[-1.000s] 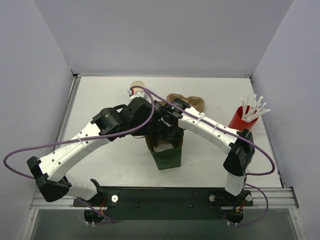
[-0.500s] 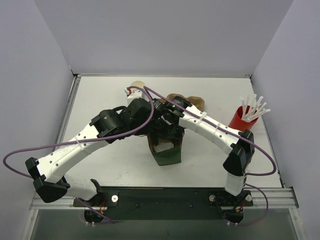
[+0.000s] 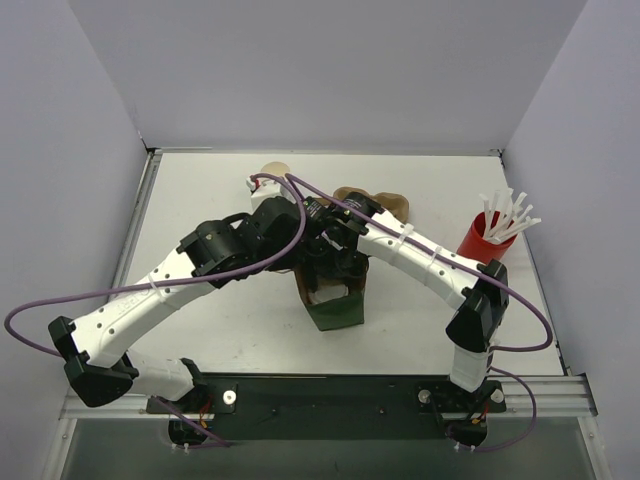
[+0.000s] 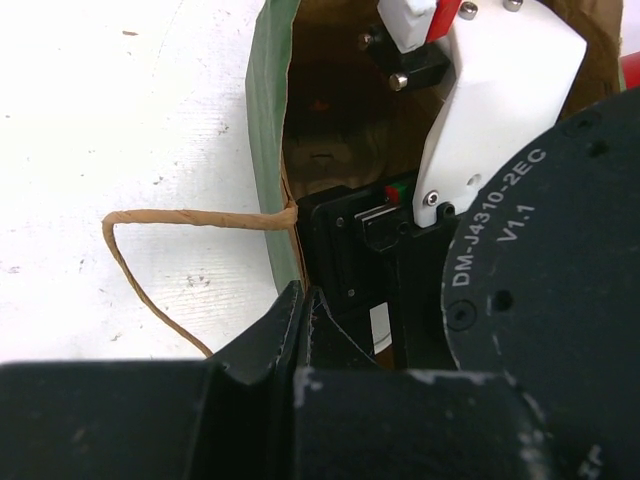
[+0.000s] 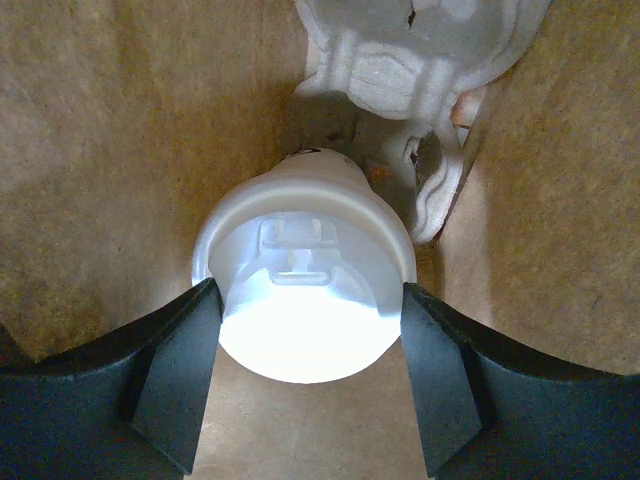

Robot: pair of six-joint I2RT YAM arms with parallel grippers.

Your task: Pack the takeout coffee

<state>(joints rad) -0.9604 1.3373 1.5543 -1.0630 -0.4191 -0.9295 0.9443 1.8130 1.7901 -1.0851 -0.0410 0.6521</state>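
The 2 arms bend inward over the green paper bag (image 3: 335, 312). The right tool (image 5: 305, 300) reaches down inside it, clamped around the takeout coffee (image 5: 305, 270) at its lid. The left tool (image 4: 305, 305) pinches the bag's rim.

The mouth of the paper bag (image 3: 335, 310) is filled by the right arm's wrist, and the left pincer (image 4: 303, 305) pinches its rim, so nothing else could enter from above. Inside, the right pincer (image 5: 307, 300) flanks the takeout coffee (image 5: 300, 240), with brown walls close on both sides and a white moulded piece (image 5: 420, 50) just beyond. The bag's handle (image 4: 150, 230) loops over the desk (image 3: 200, 190) to the bag's left. A cardboard carrier (image 3: 385, 203) blocks the far side and a red straw cup (image 3: 482, 238) stands well apart on the right. The desk's left part and near strip are open.
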